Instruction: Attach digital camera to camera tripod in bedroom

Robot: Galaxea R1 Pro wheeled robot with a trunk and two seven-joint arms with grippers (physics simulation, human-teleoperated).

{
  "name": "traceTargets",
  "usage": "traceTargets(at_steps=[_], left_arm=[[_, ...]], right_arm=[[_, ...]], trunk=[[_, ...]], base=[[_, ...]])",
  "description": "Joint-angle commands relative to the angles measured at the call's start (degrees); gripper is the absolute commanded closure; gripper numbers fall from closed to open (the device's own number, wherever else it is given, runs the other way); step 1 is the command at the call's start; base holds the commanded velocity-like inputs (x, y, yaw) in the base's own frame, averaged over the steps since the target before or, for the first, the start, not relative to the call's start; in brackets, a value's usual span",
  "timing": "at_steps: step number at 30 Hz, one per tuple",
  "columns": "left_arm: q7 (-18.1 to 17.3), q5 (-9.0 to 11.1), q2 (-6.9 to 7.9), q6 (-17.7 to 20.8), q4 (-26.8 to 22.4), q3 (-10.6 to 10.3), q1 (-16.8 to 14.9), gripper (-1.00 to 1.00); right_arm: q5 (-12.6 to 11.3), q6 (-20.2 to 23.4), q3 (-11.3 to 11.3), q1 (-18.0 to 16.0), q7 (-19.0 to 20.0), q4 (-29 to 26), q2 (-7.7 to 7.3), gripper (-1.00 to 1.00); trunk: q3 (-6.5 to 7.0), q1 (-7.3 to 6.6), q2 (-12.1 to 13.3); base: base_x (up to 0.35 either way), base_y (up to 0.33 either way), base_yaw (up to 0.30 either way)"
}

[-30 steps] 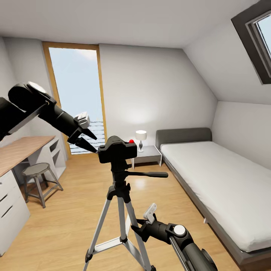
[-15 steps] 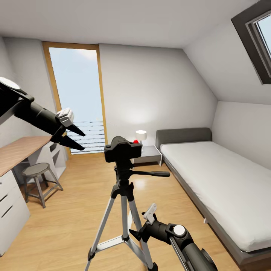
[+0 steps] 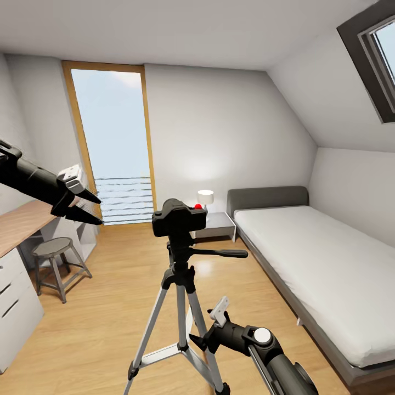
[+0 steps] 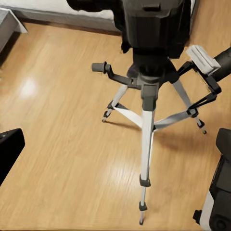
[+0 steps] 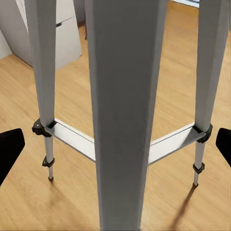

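Digital camera [image 3: 179, 217] sits on the camera tripod [image 3: 178, 307] head, so it looks basically done. Left gripper [image 3: 88, 209] hangs spread open and empty well off to the side. Right gripper [image 3: 204, 336] is low by the legs, fingers parted, holding nothing.

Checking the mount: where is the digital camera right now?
In the head view the digital camera sits atop the camera tripod at centre, with the bed to its right and the open left gripper apart from it.

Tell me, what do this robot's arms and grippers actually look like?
Both arms are glossy black tubes built from rounded segments. The left gripper ends in two slim, pointed black fingers, with a pale grey boxy block mounted just behind them. The right arm carries a round white cap on its joint and a small light grey plate sticking up near the right gripper. No loose cables or markings are visible.
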Motion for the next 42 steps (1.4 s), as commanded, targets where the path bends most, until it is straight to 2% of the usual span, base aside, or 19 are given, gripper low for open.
traceTargets(at_steps=[1, 8, 13, 14, 20, 25, 31, 38, 41, 42], left_arm=[[0.6, 0.3, 0.52, 0.5, -0.1, 0.4, 0.6, -1.0], [5.3, 0.1, 2.03, 0.5, -0.5, 6.3, 8.7, -1.0], [8.2, -0.1, 2.27, 0.5, -0.5, 11.4, 15.2, -1.0], [9.3, -0.2, 2.28, 0.5, -0.5, 13.4, 17.2, -1.0], [11.8, -0.2, 2.38, 0.5, -0.3, 17.2, 22.8, -1.0], [14.7, -0.1, 2.17, 0.5, 0.1, 18.8, 26.5, -1.0], [18.3, 0.0, 1.75, 0.3, 0.7, 19.3, 29.6, -1.0], [19.3, 0.1, 1.57, 0.1, 2.9, 19.3, 32.5, -1.0], [19.5, 0.2, 1.35, -0.2, 5.2, 19.4, 35.2, -1.0], [19.5, 0.2, 1.35, -0.2, 5.2, 19.4, 35.2, -1.0]], right_arm=[[0.3, 0.3, 0.0, 0.0, 0.3, -0.2, -0.13, -1.0], [0.3, 0.4, -0.1, 0.0, 0.3, -1.5, -1.85, -1.0], [0.3, 0.4, -0.2, 0.3, 0.3, -1.7, -2.83, -1.0], [0.3, 0.4, -0.2, 0.5, 0.3, -1.7, -2.88, -1.0], [0.3, 0.4, -0.3, 1.6, 0.3, -1.9, -3.1, -1.0], [0.3, 0.5, -0.3, 2.2, 0.3, -2.0, -3.17, -1.0], [0.4, 0.6, -0.3, 2.7, 0.3, -1.9, -3.19, -1.0], [0.5, 0.8, -0.3, 3.0, 0.2, -1.7, -3.2, -1.0], [0.5, 0.9, -0.3, 3.2, 0.2, -1.7, -3.3, -1.0], [0.5, 0.9, -0.3, 3.2, 0.2, -1.7, -3.3, -1.0]], trunk=[[-0.13, 0.03, -0.1], [-0.13, 0.03, -0.1], [-0.13, 0.03, -0.1], [-0.13, 0.03, -0.1], [-0.13, 0.03, -0.1], [-0.13, 0.03, -0.1], [-0.13, 0.03, -0.1], [-0.13, 0.03, -0.1], [-0.13, 0.03, -0.1], [-0.13, 0.03, -0.1]], base=[[0.0, 0.0, 0.0], [0.0, 0.0, 0.0], [0.0, 0.0, 0.0], [0.0, 0.0, 0.0], [0.0, 0.0, 0.0], [0.0, 0.0, 0.0], [0.0, 0.0, 0.0], [0.0, 0.0, 0.0], [0.0, 0.0, 0.0], [0.0, 0.0, 0.0]])
